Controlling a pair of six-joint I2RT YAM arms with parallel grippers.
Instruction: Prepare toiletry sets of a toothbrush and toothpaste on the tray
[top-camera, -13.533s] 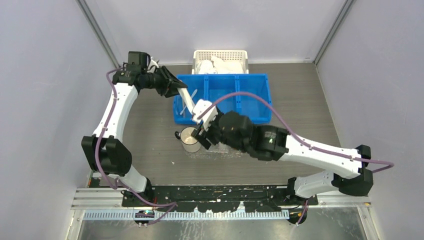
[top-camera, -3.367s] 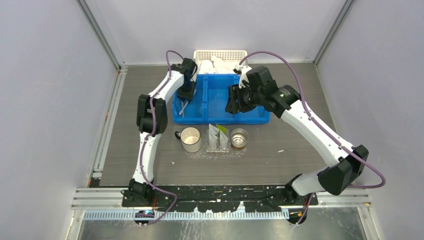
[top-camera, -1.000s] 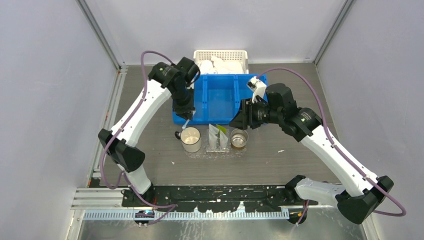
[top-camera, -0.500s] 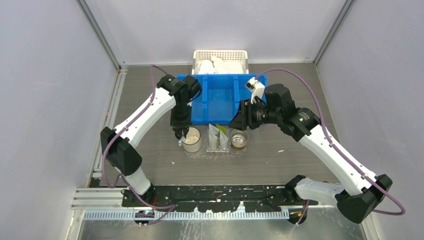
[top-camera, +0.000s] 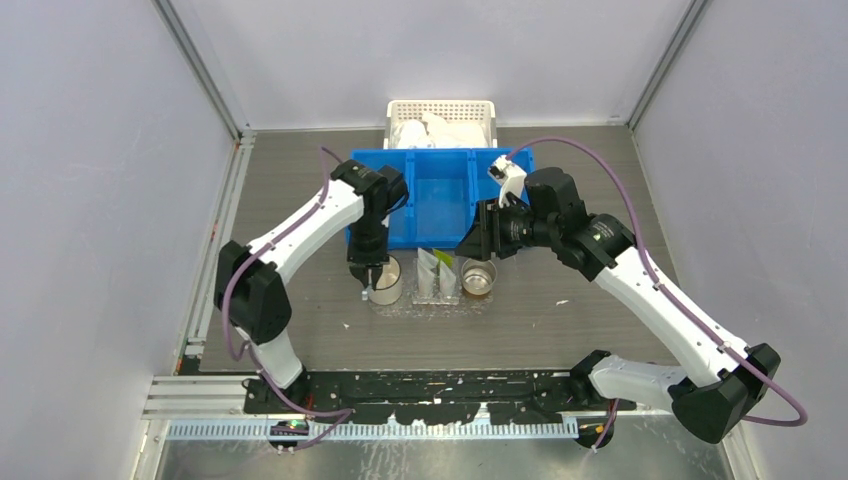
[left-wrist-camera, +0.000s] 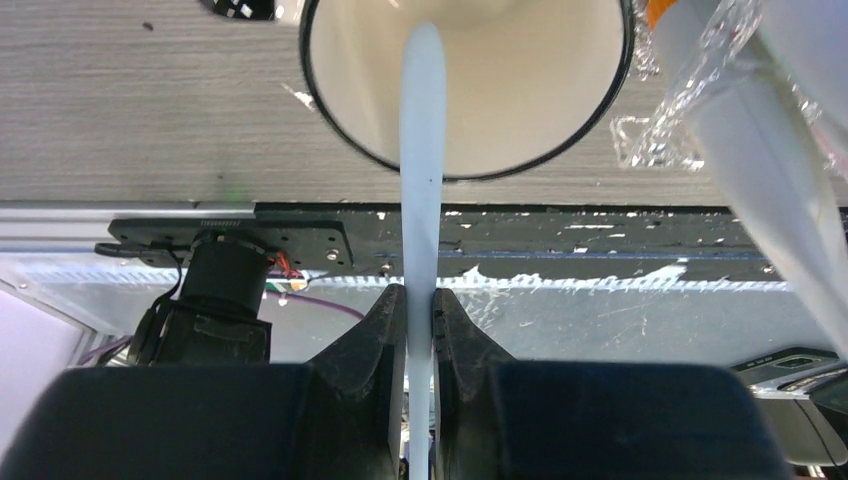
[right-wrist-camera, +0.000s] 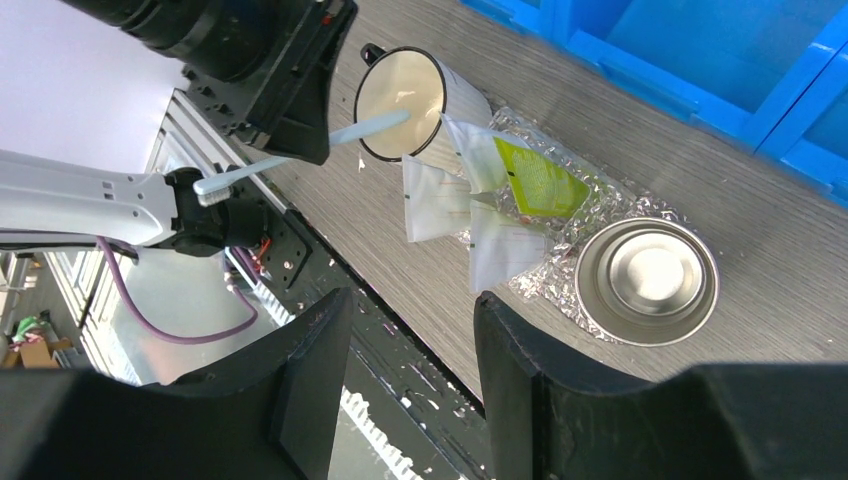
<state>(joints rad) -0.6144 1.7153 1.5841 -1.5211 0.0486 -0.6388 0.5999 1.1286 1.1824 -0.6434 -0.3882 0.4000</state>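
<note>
The left arm has swung away from the blue bin toward the counter's near edge. Its left fingers are pinched narrow on the toothbrush, whose rounded tip now reaches over the mouth of the white mug. The mug stands at the left end of the clear tray, in the middle of the counter. I cannot tell whether the tip is below the rim yet.

The step looks like dropping the brush into the mug. It probably wants the tip sunk well inside and centred before release, or the slim handle may skid off the rim or nudge the mug.

The toothpaste tubes lean just right of the mug, and the bin's near wall is close behind. Bare counter lies left and toward the near edge, the likelier way out. The right fingers hang half apart, holding nothing, above the steel cup at the tray's right end.
</note>
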